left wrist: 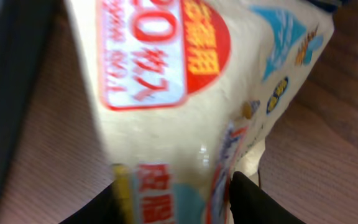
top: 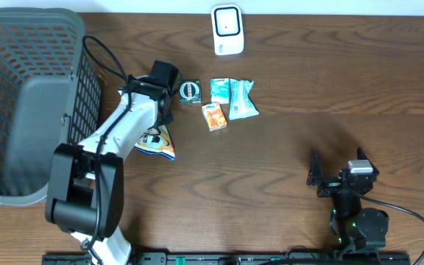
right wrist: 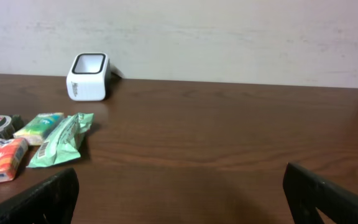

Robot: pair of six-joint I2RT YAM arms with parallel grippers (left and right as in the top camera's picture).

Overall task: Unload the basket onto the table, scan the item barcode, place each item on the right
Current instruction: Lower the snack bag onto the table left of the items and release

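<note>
Obs: left tool (left wrist: 174, 202) straddles one end of the bag (left wrist: 179, 118), a finger touching each side, firm grip or not cannot be told; bag lies on bench (top: 293, 140) under that tool, left of the packets (top: 230, 99), well apart from scanner (top: 227, 29); right tool (right wrist: 182, 190) wide open.

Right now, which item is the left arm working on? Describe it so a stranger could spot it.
Start at the grey basket at the left of the table; the left gripper is out to its right. Between its fingers lies a cream snack bag with a red label. Unlike the small packets lined up below the white scanner, it lies alone, nearer the basket.
</note>
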